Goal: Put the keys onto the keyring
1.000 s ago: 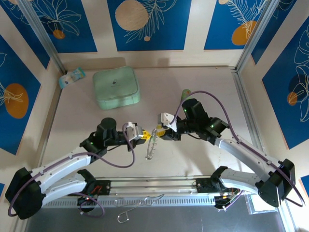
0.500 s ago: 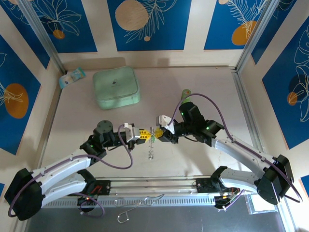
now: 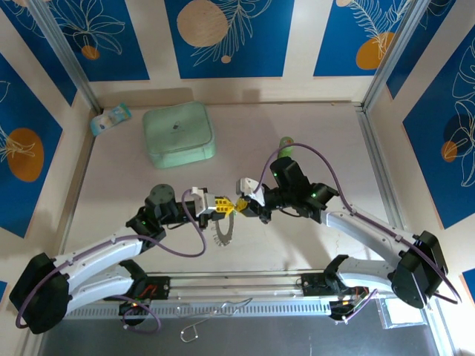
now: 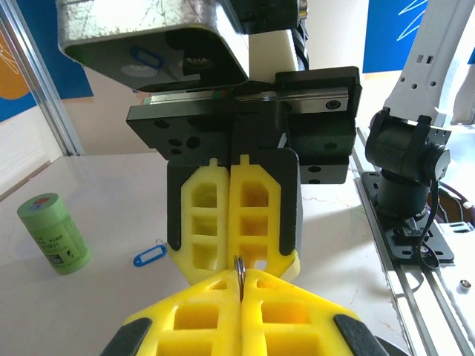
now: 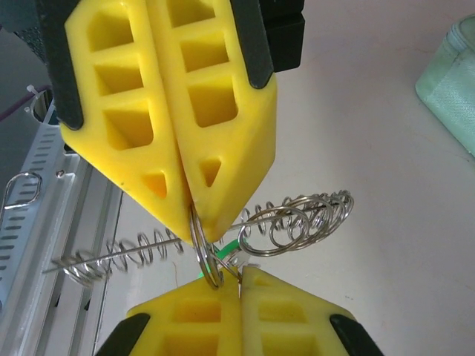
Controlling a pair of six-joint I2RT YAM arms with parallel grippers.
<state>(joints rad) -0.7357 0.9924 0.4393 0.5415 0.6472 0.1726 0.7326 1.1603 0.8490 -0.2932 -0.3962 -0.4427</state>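
Note:
Over the middle of the table my left gripper [image 3: 220,205] and right gripper [image 3: 243,205] meet tip to tip. The keyring [image 3: 223,231], a silvery wire loop strung with several small rings, hangs below them. In the left wrist view my left gripper [image 4: 241,285] is shut on one thin ring of the keyring [image 4: 240,273]. In the right wrist view my right gripper [image 5: 239,285] is shut, with a thin wire in its seam. The green key [image 5: 231,248] peeks out just above its tips, beside the keyring [image 5: 297,222]. The blue key [image 4: 151,256] lies loose on the table.
A mint-green square case [image 3: 178,133] sits at the back left, with a small packet [image 3: 111,117] beside the wall. An upright green cylinder [image 3: 285,142] stands behind the right arm, near the blue key. A metal rail [image 3: 237,282] runs along the near edge.
The two grippers have closed the gap and now touch. The right gripper's jaws have shut. The keyring has swung from hanging edge-on to slanting down and left.

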